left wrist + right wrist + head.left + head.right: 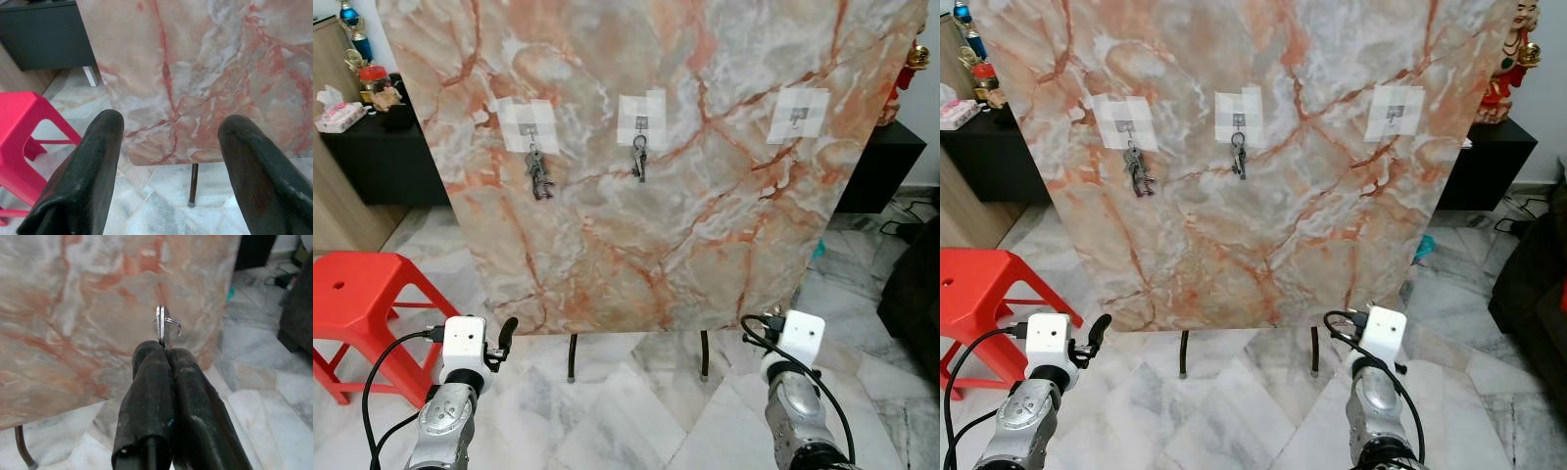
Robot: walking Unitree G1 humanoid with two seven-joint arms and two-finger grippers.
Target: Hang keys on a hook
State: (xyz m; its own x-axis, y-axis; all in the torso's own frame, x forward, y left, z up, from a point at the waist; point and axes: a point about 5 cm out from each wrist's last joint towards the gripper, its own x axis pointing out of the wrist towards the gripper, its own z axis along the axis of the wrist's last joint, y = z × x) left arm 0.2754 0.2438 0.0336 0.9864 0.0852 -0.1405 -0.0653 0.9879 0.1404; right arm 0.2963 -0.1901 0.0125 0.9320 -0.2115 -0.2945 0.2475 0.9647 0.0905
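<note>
The red stool stands on the floor at far left, clear of the work. The marble board stands upright on thin dark legs directly ahead of the robot and carries three taped hooks in a row. The left hook holds a key bunch; the middle hook holds a second bunch; the right hook is bare. The left gripper is held low before the board's lower left corner with its fingers spread wide and nothing between them. The right gripper is held low before the board's lower right part, its fingers pressed together on the keys; a flat key blade and a ring stand up out of the fingertips. The step in hand appears to be the carry: the keys are gripped but are well below the hook row and not yet near the bare hook. The next move calls for raising the right arm to the right hook, bringing the ring's opening level with the hook tip, passing the ring over the tip, then releasing the fingers so the keys hang. The ring is small and stands slantwise to the wrist camera, so alignment with the hook will probably demand care.
</note>
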